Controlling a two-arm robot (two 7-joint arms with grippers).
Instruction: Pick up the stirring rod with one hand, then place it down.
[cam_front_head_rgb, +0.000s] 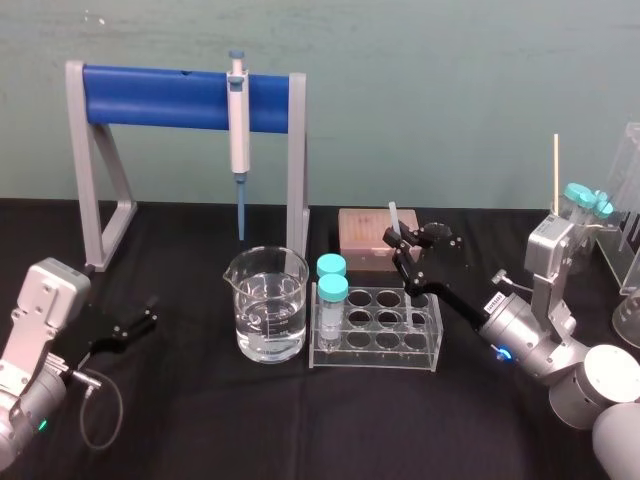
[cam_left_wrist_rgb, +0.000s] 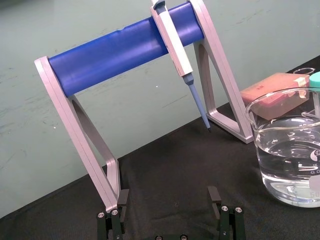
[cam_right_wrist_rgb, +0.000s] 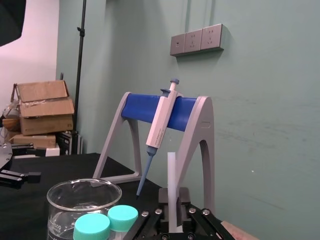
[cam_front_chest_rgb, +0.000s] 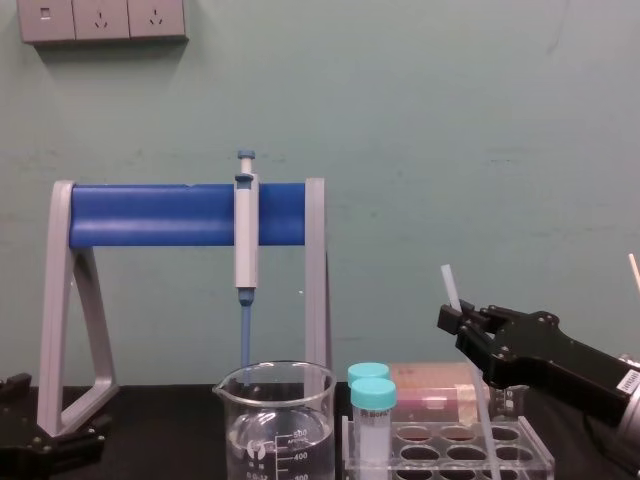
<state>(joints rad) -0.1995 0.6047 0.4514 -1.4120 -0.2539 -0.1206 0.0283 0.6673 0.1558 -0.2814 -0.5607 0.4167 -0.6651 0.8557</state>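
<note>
Translucent stirring rod (cam_front_chest_rgb: 450, 285) (mid sect. hidden)

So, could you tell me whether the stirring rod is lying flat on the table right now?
No, the right gripper is shut on the stirring rod, holding it nearly upright at the tube rack.

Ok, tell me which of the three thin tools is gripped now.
The translucent-white stirring rod, pinched by the black right gripper. The grey-and-blue pipette hangs on its blue stand; the pale-orange stick stands apart. The left gripper holds nothing.
</note>
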